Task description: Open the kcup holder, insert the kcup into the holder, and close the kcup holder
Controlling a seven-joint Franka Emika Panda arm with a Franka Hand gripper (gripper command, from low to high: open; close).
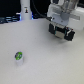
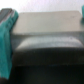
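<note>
While the pod [image 1: 19,57] stands upright near the front edge of the white surface [image 1: 45,55], toward the exterior view's left, the black drawer box [image 1: 61,31] hangs in the gripper toward the right. Teal fingers [image 2: 6,45] flank the box closely; they grip it.

Lab-like setup, plain white table [image 1: 40,67], robot arm [image 1: 62,12] above it
</note>
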